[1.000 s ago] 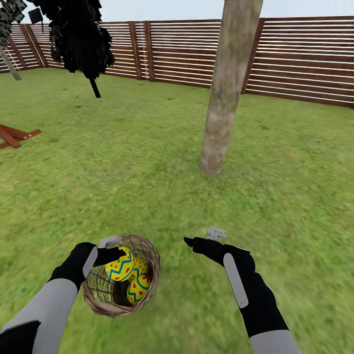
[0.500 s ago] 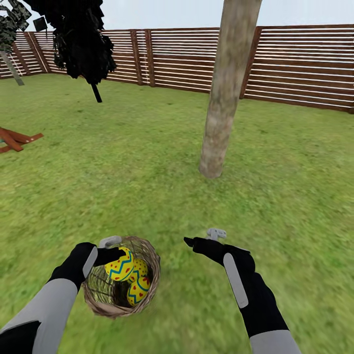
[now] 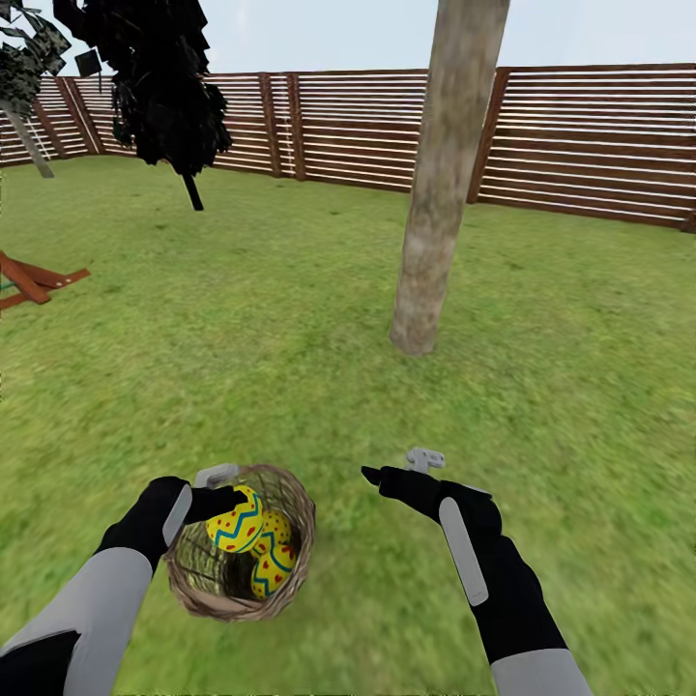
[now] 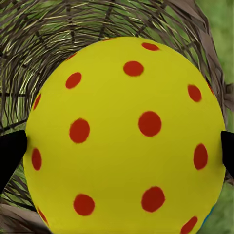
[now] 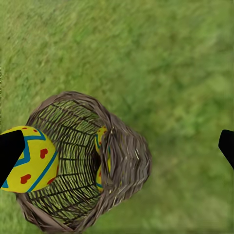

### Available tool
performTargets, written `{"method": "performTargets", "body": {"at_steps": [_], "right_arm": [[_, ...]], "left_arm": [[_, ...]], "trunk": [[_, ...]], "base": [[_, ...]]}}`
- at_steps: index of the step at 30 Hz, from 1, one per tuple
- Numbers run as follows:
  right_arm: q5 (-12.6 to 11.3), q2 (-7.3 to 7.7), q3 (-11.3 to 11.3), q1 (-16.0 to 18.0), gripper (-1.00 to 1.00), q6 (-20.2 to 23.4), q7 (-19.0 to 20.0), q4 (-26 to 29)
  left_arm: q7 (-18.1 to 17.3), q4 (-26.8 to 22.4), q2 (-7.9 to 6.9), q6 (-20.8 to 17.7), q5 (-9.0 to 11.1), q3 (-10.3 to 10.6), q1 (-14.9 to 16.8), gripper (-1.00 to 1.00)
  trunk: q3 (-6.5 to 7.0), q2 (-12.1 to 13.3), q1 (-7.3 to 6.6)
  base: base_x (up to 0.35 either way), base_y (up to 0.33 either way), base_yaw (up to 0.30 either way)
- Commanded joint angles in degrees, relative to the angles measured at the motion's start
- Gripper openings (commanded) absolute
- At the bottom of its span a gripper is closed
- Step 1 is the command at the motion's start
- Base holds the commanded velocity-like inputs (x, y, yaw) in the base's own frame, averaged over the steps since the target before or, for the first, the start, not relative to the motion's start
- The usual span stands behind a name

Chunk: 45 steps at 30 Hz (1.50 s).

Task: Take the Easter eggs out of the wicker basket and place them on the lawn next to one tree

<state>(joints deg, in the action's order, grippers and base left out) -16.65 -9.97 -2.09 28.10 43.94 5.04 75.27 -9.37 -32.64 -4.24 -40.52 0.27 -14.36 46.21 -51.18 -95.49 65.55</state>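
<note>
In the head view, the left tool (image 3: 224, 491) is hanging over the mouth of the wicker basket (image 3: 290, 580) with one egg (image 3: 235, 519) closed between its fingers, the egg sitting at rim height and half out of the weave. Two more eggs (image 3: 271, 559) are lying lower in the basket, tucked against its right-hand wall. The basket is resting on the lawn (image 3: 290, 319) just in front of the robot, and the pale tree trunk (image 3: 437, 193) is standing ahead and to the right, well apart from it, with the slatted fence (image 3: 580, 135) behind. The right tool (image 3: 401, 466) is hovering empty beside the basket, fingers spread, on the side nearer the tree. In the left wrist view, the held egg (image 4: 124, 139) is showing its blunt yellow, red-dotted end, with dark fingertips (image 4: 10, 156) pressing on both flanks and basket twigs (image 4: 58, 34) behind it; its long axis seems to be running roughly along the fingers. In the right wrist view, the basket (image 5: 126, 161) is appearing tipped in perspective, the lifted egg (image 5: 31, 158) at its rim and parts of the two other eggs inside. The coming carry is likely heading forward and rightward, toward the trunk's base.
</note>
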Motion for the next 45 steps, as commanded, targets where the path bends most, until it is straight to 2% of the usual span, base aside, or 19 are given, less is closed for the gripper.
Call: {"method": "performTargets", "body": {"at_steps": [1, 41, 43, 45], "right_arm": [[0.30, -0.02, 0.07, 0.03, 1.00, 0.27, 0.32, 0.05], [0.30, -0.02, 0.07, 0.03, 1.00, 0.27, 0.34, 0.05], [0.30, -0.02, 0.07, 0.03, 1.00, 0.27, 0.33, 0.05], [0.30, -0.02, 0.09, 0.03, 1.00, 0.27, 0.36, 0.05]], "left_arm": [[-0.21, -0.06, 0.02, -0.32, 0.00, -0.23, 0.02, -1.00], [-0.21, -0.06, 0.02, -0.43, 0.00, -0.23, 0.02, -1.00], [-0.21, -0.30, -0.03, -1.95, 0.02, -0.24, 0.02, -1.00], [-0.29, -3.25, -0.09, -5.60, 0.00, -0.23, -0.01, -1.00]], "trunk": [[0.05, -0.02, -0.01], [3.84, -0.02, -0.01], [4.03, -0.02, -0.01], [4.22, -0.02, -0.01]], "base": [[-0.178, 0.000, 0.000], [-0.024, 0.000, 0.000], [0.000, 0.000, 0.000], [0.000, 0.000, 0.000]]}}
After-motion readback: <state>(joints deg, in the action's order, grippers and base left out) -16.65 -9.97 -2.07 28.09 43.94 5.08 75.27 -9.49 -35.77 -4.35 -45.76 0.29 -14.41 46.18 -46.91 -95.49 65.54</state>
